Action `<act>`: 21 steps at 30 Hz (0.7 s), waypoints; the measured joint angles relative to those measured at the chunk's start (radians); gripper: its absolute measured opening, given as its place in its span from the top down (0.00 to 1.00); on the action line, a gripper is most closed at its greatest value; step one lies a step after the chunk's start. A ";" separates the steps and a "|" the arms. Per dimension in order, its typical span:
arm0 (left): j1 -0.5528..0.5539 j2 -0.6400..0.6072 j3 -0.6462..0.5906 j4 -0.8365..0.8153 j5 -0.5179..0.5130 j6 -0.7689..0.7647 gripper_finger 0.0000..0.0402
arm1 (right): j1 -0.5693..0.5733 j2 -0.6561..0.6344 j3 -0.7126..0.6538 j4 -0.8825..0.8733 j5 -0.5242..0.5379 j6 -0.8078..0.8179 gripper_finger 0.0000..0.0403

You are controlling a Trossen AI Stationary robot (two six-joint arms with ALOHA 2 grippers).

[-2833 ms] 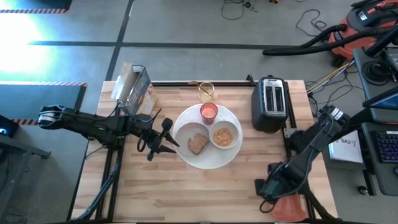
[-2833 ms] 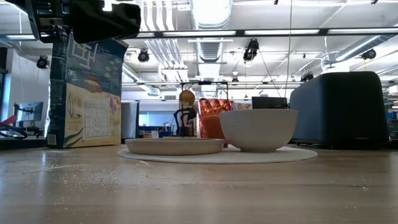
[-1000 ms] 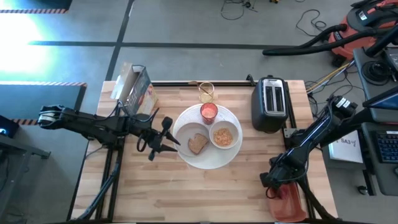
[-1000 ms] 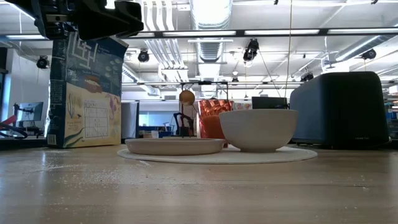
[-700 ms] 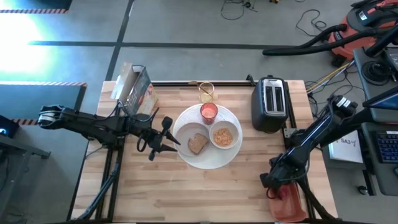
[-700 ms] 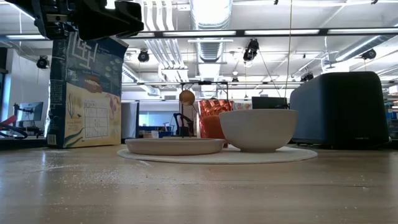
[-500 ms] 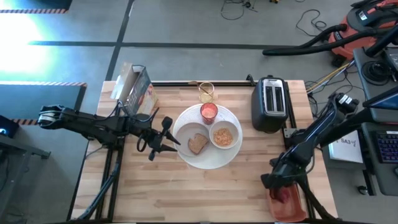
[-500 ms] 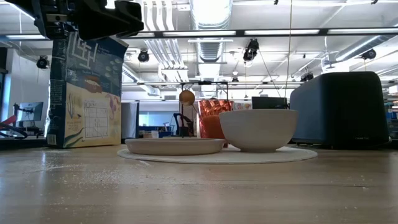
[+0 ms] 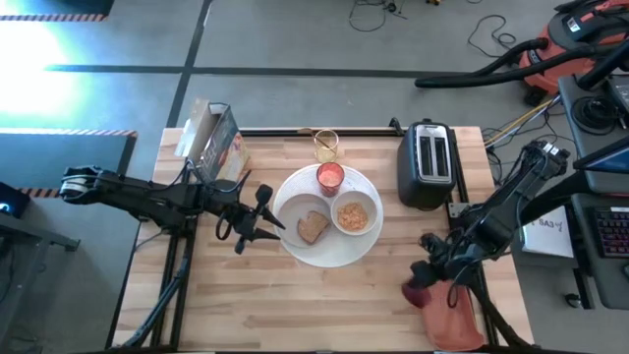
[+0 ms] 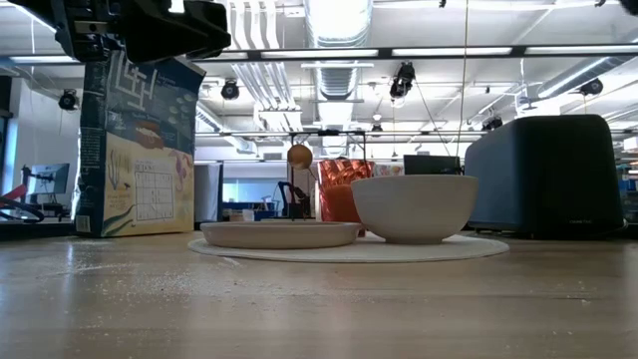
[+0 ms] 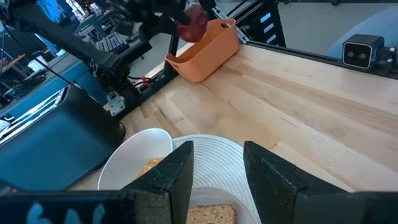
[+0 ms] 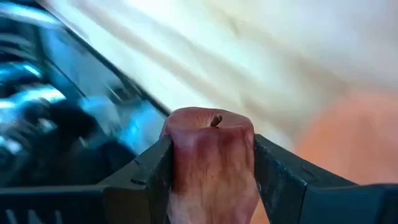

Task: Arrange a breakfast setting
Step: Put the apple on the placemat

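Red fruit [image 9: 417,294] now hangs above the orange bin [image 9: 454,317] in the high view, lifted out by our right gripper [image 9: 421,285]. Low view: plate [image 10: 349,248] waits unchanged. Left wrist: fingers [image 11: 174,174] apart. Right wrist: fingers clamped on fruit.

Our right gripper [image 9: 421,285] hangs near the table's [image 9: 295,305] right front corner, its fingers [image 12: 152,171] clamped on a small red fruit [image 12: 211,158]. Our left arm reaches in level from the table's left side, its gripper [image 9: 257,224] parted, near the table's middle.
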 joint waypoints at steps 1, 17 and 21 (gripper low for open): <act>0.000 0.000 0.000 0.000 0.000 0.000 0.69 | -0.002 -0.002 0.007 0.000 0.074 -0.036 0.56; 0.000 0.000 0.000 0.024 0.000 -0.003 0.69 | -0.150 0.255 0.026 0.012 0.973 -0.495 0.57; 0.000 0.000 0.000 0.027 0.000 -0.003 0.69 | -0.204 0.363 0.026 0.013 0.972 -0.406 0.57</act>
